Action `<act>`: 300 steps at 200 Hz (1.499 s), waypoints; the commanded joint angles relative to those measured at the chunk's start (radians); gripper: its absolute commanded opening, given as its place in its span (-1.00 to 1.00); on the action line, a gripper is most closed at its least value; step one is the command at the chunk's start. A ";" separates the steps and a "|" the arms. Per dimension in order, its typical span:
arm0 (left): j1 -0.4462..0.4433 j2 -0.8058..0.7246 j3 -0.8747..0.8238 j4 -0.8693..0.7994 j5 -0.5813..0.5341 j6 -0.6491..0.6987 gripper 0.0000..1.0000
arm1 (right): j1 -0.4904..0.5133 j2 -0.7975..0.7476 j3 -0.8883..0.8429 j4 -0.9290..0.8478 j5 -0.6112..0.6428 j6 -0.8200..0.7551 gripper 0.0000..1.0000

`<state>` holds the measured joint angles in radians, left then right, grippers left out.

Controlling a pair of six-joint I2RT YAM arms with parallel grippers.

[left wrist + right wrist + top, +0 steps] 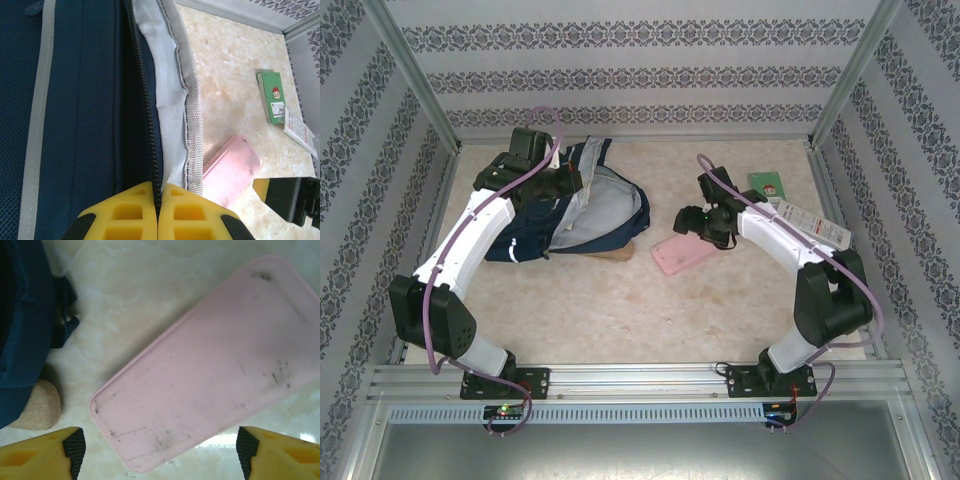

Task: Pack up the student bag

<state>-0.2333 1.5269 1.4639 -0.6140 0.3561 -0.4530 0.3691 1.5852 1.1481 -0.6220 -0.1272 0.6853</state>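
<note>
The navy student bag (582, 205) lies at the back left of the table with its main compartment unzipped and the pale grey lining showing. My left gripper (563, 186) is shut on the bag's zipper edge; in the left wrist view the yellow fingers (160, 189) pinch the black zipper teeth beside the grey binding of the bag (75, 100). My right gripper (686, 222) hangs open just above a scuffed pink flat case (682, 253). Its fingertips (75, 444) straddle the near end of the pink case (210, 360) without touching it.
A green box (767, 185) and a white printed packet (810, 222) lie at the back right, under the right arm. A tan rounded object (37, 405) peeks from under the bag's edge (25, 315). Patterned walls enclose the table.
</note>
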 commanded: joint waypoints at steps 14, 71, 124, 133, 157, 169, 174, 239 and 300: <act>0.014 -0.011 -0.013 0.100 0.035 -0.023 -1.00 | -0.001 -0.003 -0.140 0.144 -0.005 0.258 0.96; 0.014 -0.024 -0.034 0.106 0.055 -0.023 -1.00 | 0.027 0.152 -0.062 0.193 0.004 0.353 0.96; 0.014 -0.047 -0.063 0.111 0.063 -0.025 -1.00 | 0.064 0.300 0.110 0.082 0.089 0.314 0.96; 0.014 -0.048 -0.066 0.114 0.067 -0.028 -1.00 | 0.069 0.329 0.156 0.039 0.111 0.293 0.96; 0.015 -0.047 -0.074 0.121 0.074 -0.032 -1.00 | 0.080 0.411 0.279 -0.069 0.162 0.244 0.96; 0.014 -0.044 -0.073 0.123 0.078 -0.033 -1.00 | 0.087 0.450 0.343 -0.117 0.194 0.213 0.96; 0.014 -0.045 -0.074 0.123 0.079 -0.035 -1.00 | 0.091 0.467 0.370 -0.137 0.213 0.203 0.96; 0.014 -0.041 -0.073 0.128 0.084 -0.042 -1.00 | 0.129 0.547 0.496 -0.162 0.191 0.156 0.97; 0.014 -0.041 -0.075 0.127 0.084 -0.044 -1.00 | 0.140 0.575 0.509 -0.267 0.200 -0.027 0.96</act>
<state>-0.2333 1.5196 1.3930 -0.5442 0.4187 -0.4835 0.4889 2.1632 1.7096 -0.8120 0.0643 0.7807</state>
